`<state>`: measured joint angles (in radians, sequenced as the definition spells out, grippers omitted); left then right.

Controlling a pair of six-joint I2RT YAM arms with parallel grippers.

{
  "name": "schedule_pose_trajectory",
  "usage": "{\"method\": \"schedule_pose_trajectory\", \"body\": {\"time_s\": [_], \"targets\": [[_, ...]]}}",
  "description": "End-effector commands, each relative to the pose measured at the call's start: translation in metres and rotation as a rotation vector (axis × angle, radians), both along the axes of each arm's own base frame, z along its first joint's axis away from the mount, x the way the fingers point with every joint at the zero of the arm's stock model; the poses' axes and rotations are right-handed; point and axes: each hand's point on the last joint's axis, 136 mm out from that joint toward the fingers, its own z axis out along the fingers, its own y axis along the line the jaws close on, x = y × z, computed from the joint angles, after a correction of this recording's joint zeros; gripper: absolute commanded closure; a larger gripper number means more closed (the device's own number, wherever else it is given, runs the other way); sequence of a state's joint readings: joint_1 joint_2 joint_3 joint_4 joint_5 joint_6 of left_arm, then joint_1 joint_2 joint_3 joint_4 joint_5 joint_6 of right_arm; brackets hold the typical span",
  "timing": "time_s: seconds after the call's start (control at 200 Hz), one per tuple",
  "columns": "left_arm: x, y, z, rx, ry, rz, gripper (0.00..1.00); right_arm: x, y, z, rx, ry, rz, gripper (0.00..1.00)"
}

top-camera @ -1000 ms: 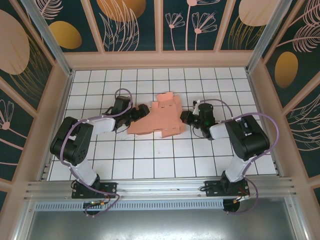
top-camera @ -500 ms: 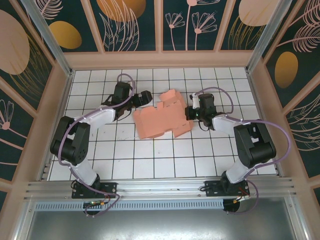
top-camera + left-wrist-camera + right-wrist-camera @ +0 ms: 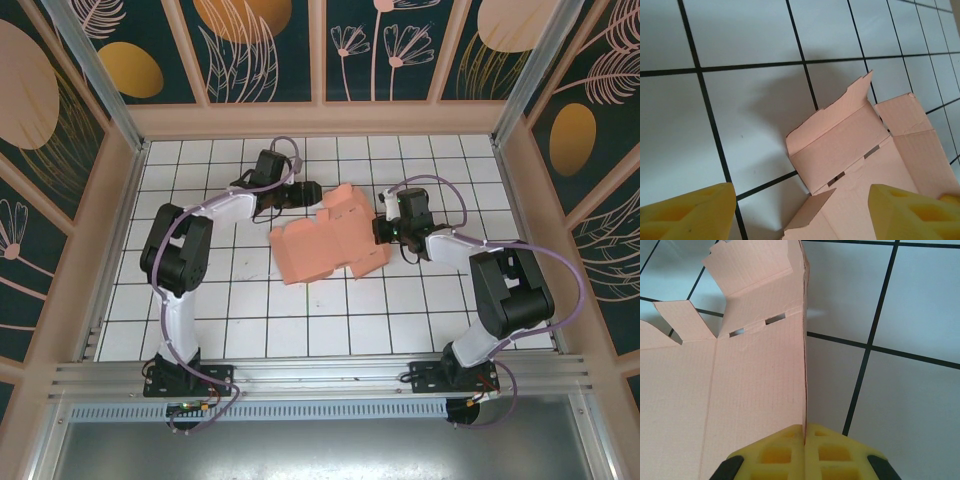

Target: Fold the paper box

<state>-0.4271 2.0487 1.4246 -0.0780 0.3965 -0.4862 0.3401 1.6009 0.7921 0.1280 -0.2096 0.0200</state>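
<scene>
Box (image 3: 322,245), partly unfolded, on tiled floor (image 3: 250,320) inside patterned walls (image 3: 260,50). Right gripper (image 3: 805,432) pinches its edge; left gripper (image 3: 800,215) spread, just beside its far flaps.

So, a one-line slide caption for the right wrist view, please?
Right gripper pinches the edge of a salmon-pink creased card box above white tiles.

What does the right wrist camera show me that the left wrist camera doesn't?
Right wrist view: the right gripper closed tight, pinching one edge of the paper box. Left wrist view: the left gripper open wide above the box's end, where a raised flap stands up; it is not closed on anything. Both views share the same salmon-pink card with its small slots, lying on the white tiled floor.
</scene>
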Motion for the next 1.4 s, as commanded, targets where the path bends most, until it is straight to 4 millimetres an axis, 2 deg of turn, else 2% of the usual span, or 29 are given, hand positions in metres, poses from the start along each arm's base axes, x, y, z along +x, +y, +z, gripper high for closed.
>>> {"method": "schedule_pose_trajectory", "body": {"time_s": [0.0, 0.21, 0.535, 0.796, 1.101, 1.396], "targets": [[-0.015, -0.015, -0.008, 0.01, 0.048, -0.086, 0.31, 0.006, 0.003, 0.02, -0.01, -0.057, 0.018, 1.0], [-0.03, -0.034, -0.024, 0.001, 0.106, -0.14, 0.31, 0.006, 0.007, 0.018, -0.008, -0.054, 0.028, 1.0], [-0.056, -0.059, -0.032, -0.018, 0.148, -0.214, 0.33, 0.005, 0.01, 0.013, -0.006, -0.044, 0.029, 1.0], [-0.076, -0.059, -0.047, 0.007, 0.198, -0.226, 0.33, 0.004, 0.01, 0.009, -0.002, -0.035, 0.027, 1.0], [-0.084, -0.054, -0.071, 0.099, 0.238, -0.215, 0.33, 0.007, 0.013, 0.01, 0.002, -0.038, 0.03, 1.0], [-0.094, -0.042, -0.113, 0.215, 0.297, -0.19, 0.33, 0.008, 0.012, 0.005, -0.004, -0.029, 0.022, 1.0]]}}
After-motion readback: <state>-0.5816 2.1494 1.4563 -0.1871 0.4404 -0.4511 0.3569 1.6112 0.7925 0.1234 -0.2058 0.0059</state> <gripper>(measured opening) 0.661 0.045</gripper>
